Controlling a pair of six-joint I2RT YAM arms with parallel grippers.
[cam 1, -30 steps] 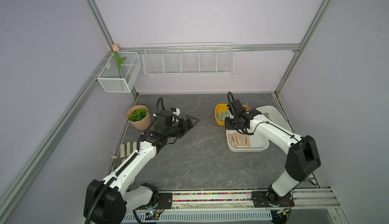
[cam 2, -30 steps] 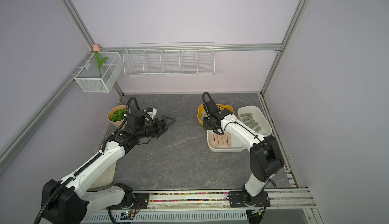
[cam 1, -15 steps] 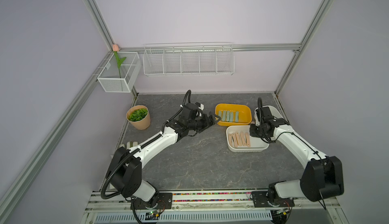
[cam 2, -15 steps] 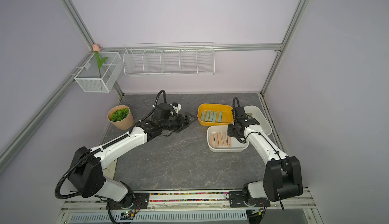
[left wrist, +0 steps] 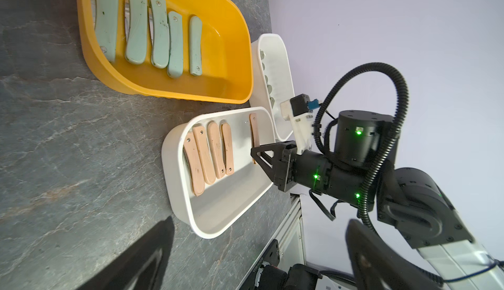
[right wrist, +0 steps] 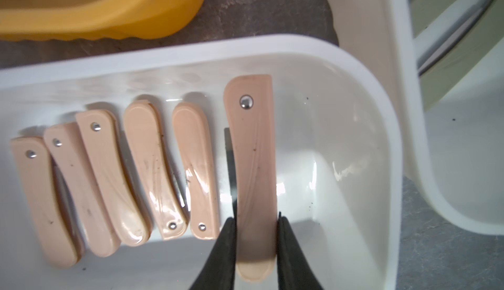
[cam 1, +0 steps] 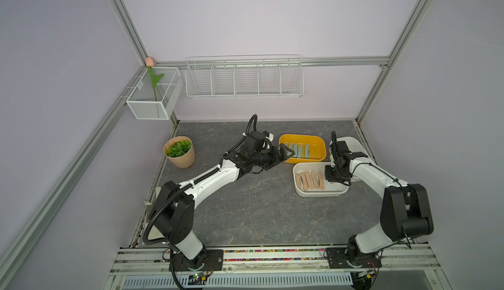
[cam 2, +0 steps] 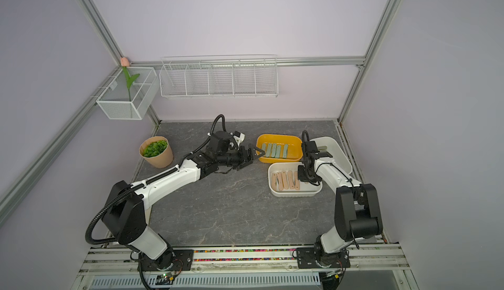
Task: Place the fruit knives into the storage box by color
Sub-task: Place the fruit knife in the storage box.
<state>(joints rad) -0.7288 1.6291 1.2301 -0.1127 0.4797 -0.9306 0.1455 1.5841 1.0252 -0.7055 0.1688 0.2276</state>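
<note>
My right gripper (right wrist: 255,220) is shut on a peach-pink fruit knife (right wrist: 252,152), holding it low inside the white storage box (right wrist: 381,138) beside several pink knives (right wrist: 147,171) lying in a row. Both top views show that gripper (cam 1: 331,175) (cam 2: 302,175) over the box's right end. Several mint-teal knives (cam 1: 298,151) lie in the yellow box (cam 1: 301,136). Olive knives (left wrist: 268,84) lie in a second white box (cam 1: 357,146). My left gripper (cam 1: 287,152) (left wrist: 260,221) is open and empty, hovering at the yellow box's left rim.
A potted green plant (cam 1: 180,152) stands at the table's left side. A wire rack (cam 1: 244,78) hangs on the back wall and a mesh basket with a tulip (cam 1: 154,95) on the left wall. The three boxes sit close together at the right.
The left arm has swung from the table's left side across to the yellow box. The right arm has moved from the yellow box to the pink-knife box and come lower, still shut.
</note>
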